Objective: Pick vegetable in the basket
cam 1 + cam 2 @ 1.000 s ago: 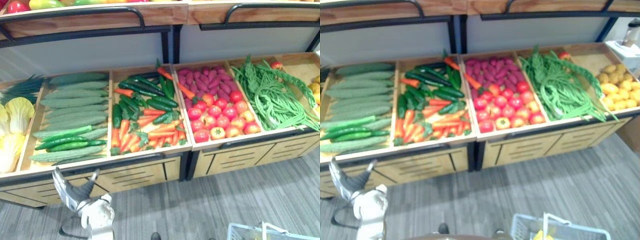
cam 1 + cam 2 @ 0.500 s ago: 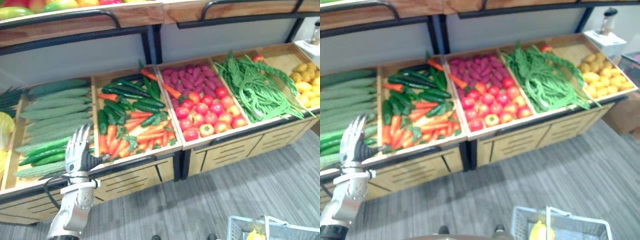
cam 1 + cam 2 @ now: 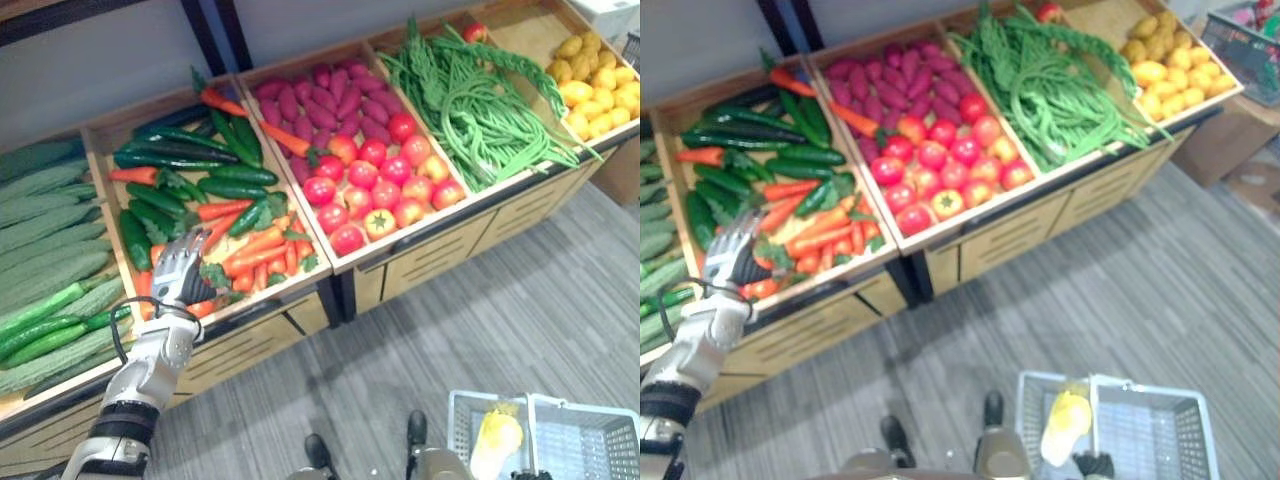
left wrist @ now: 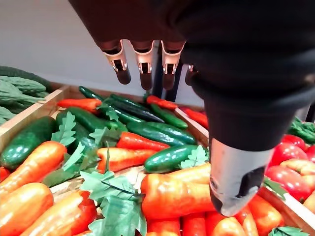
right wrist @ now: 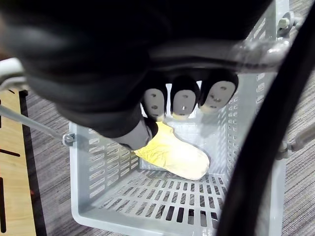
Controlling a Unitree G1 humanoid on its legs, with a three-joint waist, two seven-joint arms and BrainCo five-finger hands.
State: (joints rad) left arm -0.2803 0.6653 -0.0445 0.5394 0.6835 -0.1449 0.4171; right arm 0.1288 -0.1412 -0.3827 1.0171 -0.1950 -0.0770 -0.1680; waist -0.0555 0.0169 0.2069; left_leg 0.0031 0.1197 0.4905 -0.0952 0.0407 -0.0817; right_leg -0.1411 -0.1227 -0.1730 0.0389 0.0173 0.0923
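My left hand (image 3: 178, 272) hovers open over the front of the crate of orange carrots (image 3: 262, 250) and dark green cucumbers (image 3: 215, 165), fingers straight. In the left wrist view its fingertips (image 4: 146, 78) point over the pile and a carrot (image 4: 177, 194) lies just under the thumb, nothing held. The grey plastic basket (image 3: 530, 400) hangs low at my right with a pale yellow leafy vegetable (image 5: 172, 153) inside. My right hand (image 5: 184, 98) is shut on the basket's handle (image 5: 246, 49).
Bumpy green gourds (image 3: 45, 235) fill the crate to the left. To the right lie red tomatoes (image 3: 380, 185) and purple sweet potatoes (image 3: 335, 95), then long green beans (image 3: 480, 100) and yellow potatoes (image 3: 600, 85). Grey floor (image 3: 480, 310) runs along the stand.
The camera has swung right and down. My left hand moved right, from the gourd crate to over the carrots.
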